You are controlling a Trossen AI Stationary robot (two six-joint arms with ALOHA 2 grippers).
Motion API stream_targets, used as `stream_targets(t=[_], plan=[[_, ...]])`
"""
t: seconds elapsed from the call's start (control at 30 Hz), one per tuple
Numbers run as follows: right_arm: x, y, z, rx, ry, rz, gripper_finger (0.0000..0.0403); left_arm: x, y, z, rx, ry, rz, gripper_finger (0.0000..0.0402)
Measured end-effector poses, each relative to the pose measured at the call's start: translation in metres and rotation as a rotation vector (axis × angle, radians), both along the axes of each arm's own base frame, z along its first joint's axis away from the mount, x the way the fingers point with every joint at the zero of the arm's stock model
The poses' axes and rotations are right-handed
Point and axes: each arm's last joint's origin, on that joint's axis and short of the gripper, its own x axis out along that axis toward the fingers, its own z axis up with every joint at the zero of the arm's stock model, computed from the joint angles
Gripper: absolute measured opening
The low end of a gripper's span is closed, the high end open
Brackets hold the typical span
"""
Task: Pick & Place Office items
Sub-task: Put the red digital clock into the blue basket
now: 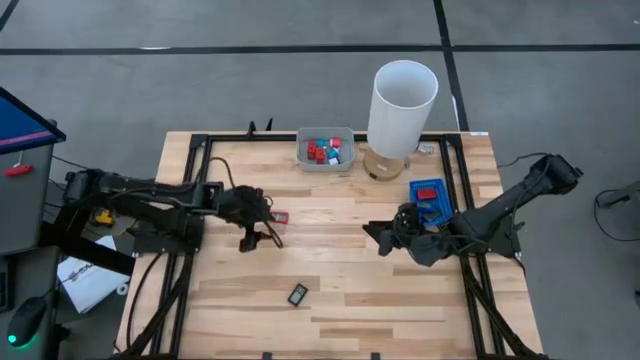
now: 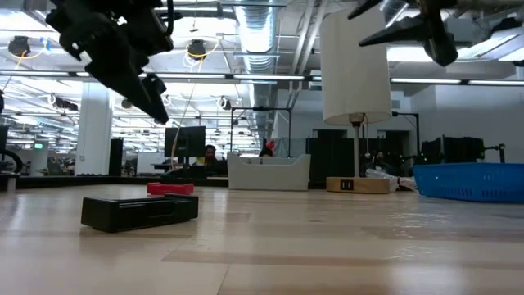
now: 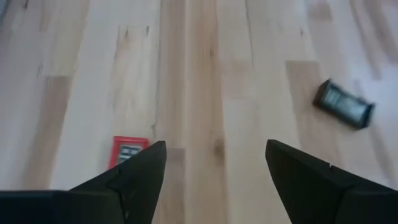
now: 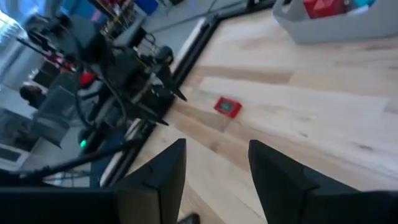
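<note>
Nearest the low camera lies the black framed rectangle [image 2: 139, 212], flat on the table [image 1: 340, 300], with the red framed rectangle [image 2: 170, 188] behind it. Above them hangs the left gripper [image 1: 258, 236], fingers spread and empty; the red piece sits just beside its tips. To take it well, I would centre the fingers over the piece before descending. Farther off, the right gripper [image 1: 385, 240] hovers, fingers apart with nothing between them, near the flat blue tray [image 1: 430, 193]. Beyond stands the grey tray [image 1: 326, 150] holding sorted pieces.
</note>
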Motion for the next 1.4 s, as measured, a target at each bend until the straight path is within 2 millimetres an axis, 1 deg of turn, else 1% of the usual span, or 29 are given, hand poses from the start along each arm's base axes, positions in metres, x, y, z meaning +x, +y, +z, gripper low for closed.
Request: stream_targets(t=[0.1,0.23,0.37,0.5,0.67,0.83,1.03,1.23,1.33,1.4], plan=[[0.002,0.001,0.002,-0.022,-0.027,-0.017,0.0167,0.001,0.009,-0.005,0.040,0.031,-0.012,0.0276],[0.003,-0.001,0.003,-0.031,-0.045,-0.041,0.0167,0.006,0.019,-0.018,0.067,0.099,-0.011,0.0290],[0.004,0.000,0.006,-0.038,-0.072,-0.053,0.0168,0.018,0.025,-0.036,0.095,0.176,-0.038,0.0298],[0.005,0.000,0.008,-0.039,-0.090,-0.051,0.0168,0.031,0.033,-0.049,0.150,0.225,-0.044,0.0297],[0.006,0.001,0.011,-0.035,-0.111,-0.045,0.0168,0.045,0.040,-0.055,0.249,0.219,-0.034,0.0294],[0.005,0.003,0.011,-0.031,-0.119,-0.040,0.0168,0.045,0.044,-0.062,0.204,0.250,-0.044,0.0294],[0.006,0.003,0.012,-0.033,-0.127,-0.042,0.0168,0.047,0.045,-0.073,0.195,0.286,-0.047,0.0294],[0.006,0.003,0.013,-0.034,-0.135,-0.041,0.0168,0.047,0.053,-0.083,0.173,0.337,0.000,0.0293],[0.006,0.003,0.014,-0.036,-0.139,-0.039,0.0168,0.046,0.056,-0.085,0.151,0.344,0.012,0.0283],[0.006,0.003,0.014,-0.036,-0.141,-0.039,0.0168,0.046,0.059,-0.086,0.134,0.340,0.017,0.0267]])
